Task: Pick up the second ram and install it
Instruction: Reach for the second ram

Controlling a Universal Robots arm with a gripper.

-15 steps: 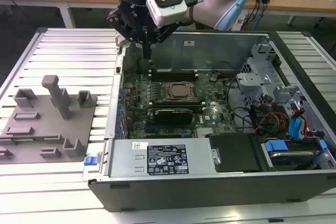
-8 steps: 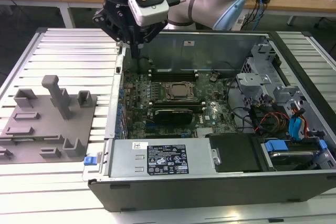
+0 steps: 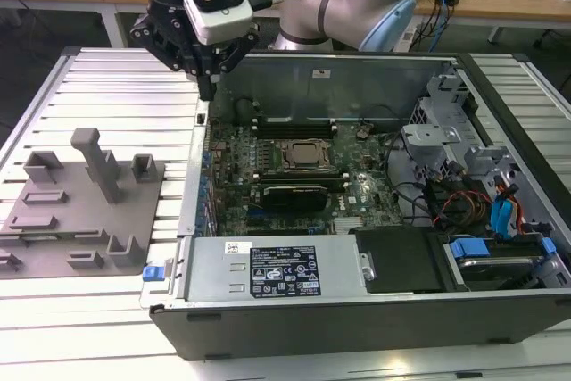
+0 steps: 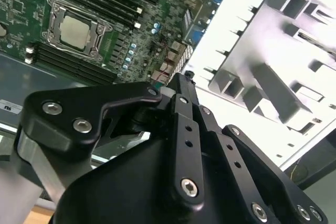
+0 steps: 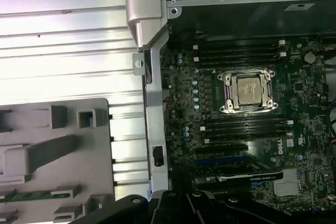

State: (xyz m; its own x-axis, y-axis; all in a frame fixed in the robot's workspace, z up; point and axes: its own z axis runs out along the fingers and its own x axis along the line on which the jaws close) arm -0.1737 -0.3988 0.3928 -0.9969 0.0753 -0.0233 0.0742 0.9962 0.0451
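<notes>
Counting in the exterior view: one arm point(image 3: 357, 6), one open computer case point(image 3: 357, 327) on a slatted tabletop point(image 3: 116, 86), and one grey fixture point(image 3: 85, 220) at 9 o'clock from the case. Inside the case: one CPU socket point(image 3: 308, 156), two banks of memory slots point(image 3: 294, 124) flanking it at 12 and 6 o'clock, one black card point(image 3: 290, 195) just past the 6 o'clock bank, and one power supply point(image 3: 268, 269) along the 6 o'clock wall. On the fixture: one tall post point(image 3: 98, 162) among several low blocks.

Finds the second ram point(image 5: 31, 195) in the first wrist view: one green stick lying flat in a slot of the fixture, well apart from the jaws. Contents of the memory slots: cannot tell.

Reaches in from 12 o'clock in the exterior view, with the elbow beyond the case's far wall and the wrist turned straight down. Hangs the jaws above the case's 11 o'clock corner, just over its side wall, between the fixture and the motherboard point(image 5: 181, 129). Shows the jaws clenched, fingertips point(image 4: 182, 90) pressed together with nothing seen between them. Looks down, in the second wrist view, past the black linkage onto both socket and fixture.
</notes>
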